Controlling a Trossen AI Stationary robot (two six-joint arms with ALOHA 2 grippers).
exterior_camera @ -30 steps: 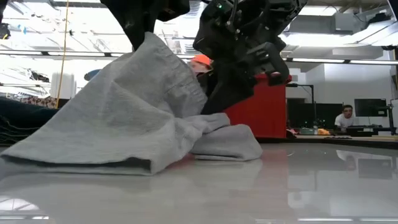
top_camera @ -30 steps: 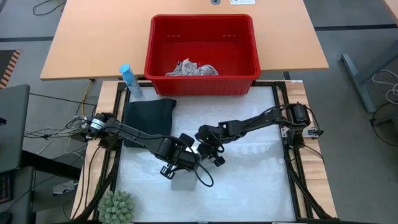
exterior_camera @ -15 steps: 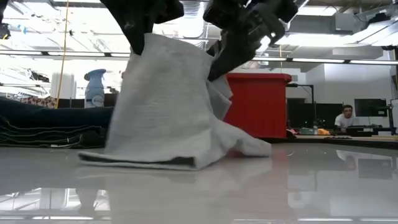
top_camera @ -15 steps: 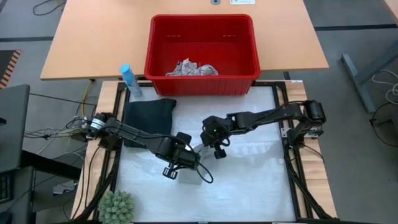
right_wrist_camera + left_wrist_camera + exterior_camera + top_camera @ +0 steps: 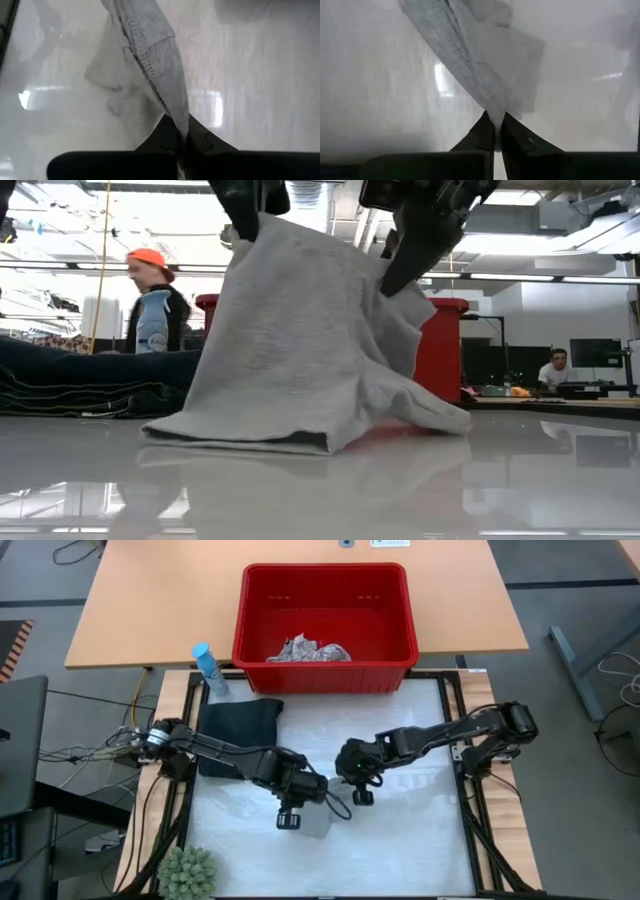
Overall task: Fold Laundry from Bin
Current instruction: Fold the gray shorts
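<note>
Trousers (image 5: 238, 732) lie folded at ten o'clock; left gripper (image 5: 289, 817) and right gripper (image 5: 362, 796) each pinch the grey cloth (image 5: 300, 350), lifted mid-table; leaf-print cloth (image 5: 308, 650) waits in the bin (image 5: 325, 672) at twelve

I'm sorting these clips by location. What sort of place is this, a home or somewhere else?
Probably a lab or open-plan workspace, not a home: strip ceiling lights overhead, a person seated at monitors in the background, and the red bin on a plain desk with loose cables beside it.

No readable text anywhere (spray bottle (image 5: 208, 670) label perhaps too small).
</note>
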